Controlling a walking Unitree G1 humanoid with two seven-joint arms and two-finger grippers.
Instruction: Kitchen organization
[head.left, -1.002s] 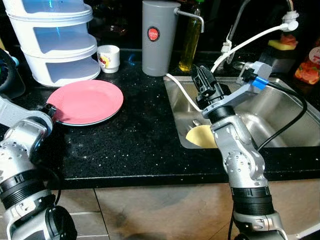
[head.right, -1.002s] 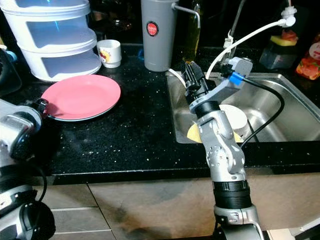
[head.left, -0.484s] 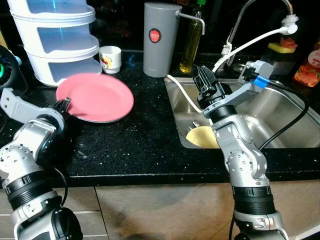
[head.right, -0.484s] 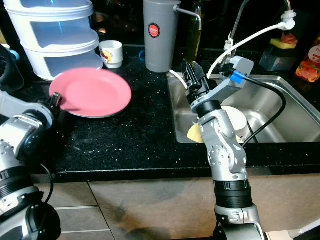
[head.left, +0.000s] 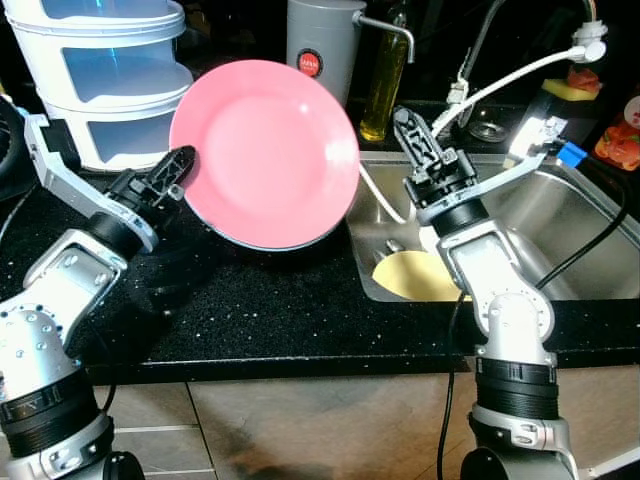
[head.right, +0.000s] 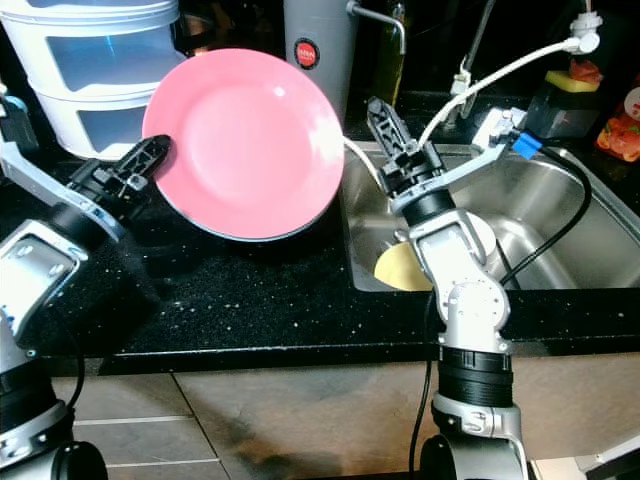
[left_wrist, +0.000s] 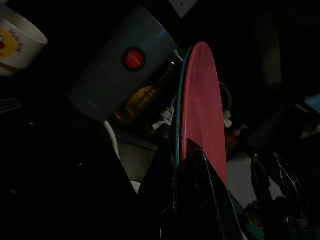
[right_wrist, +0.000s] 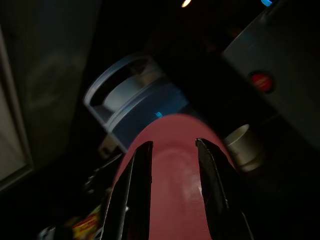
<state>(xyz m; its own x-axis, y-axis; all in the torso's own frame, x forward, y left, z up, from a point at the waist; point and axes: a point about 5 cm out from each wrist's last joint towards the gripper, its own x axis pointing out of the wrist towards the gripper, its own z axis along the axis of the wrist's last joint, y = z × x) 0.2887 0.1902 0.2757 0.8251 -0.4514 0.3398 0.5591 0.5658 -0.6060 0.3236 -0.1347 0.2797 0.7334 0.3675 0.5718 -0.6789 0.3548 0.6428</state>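
One pink plate (head.left: 265, 150) is recorded as lifted clear of the black countertop (head.left: 270, 290), where it lay flat a second ago; it is now held nearly upright, its face turned toward the head camera, above the counter just left of the sink (head.left: 560, 230). Its left rim is pinched by the left gripper (head.left: 180, 170), whose fingers (left_wrist: 200, 200) are seen in the left wrist view pressed onto the plate's edge from both sides. The whole scene has also shifted slightly between frames, which is attributed to camera motion.

Right gripper (head.left: 418, 140): raised above the sink's left side, just beside the plate's right rim, not touching it. Its fingers (right_wrist: 140, 185) are parted, with the pink surface framed between them in the right wrist view. Nothing is held.

Also noted:
- grey dispenser (head.left: 322, 40) and oil bottle (head.left: 384, 80), behind the plate
- white stacked container (head.left: 100, 80), back left
- yellow disc (head.left: 410, 275) in the sink

Judgement: the pickup stage is taken as done, and a handover to the right gripper or a transfer toward the sink appears to be in preparation. The single-edge pinch is judged liable to slip.
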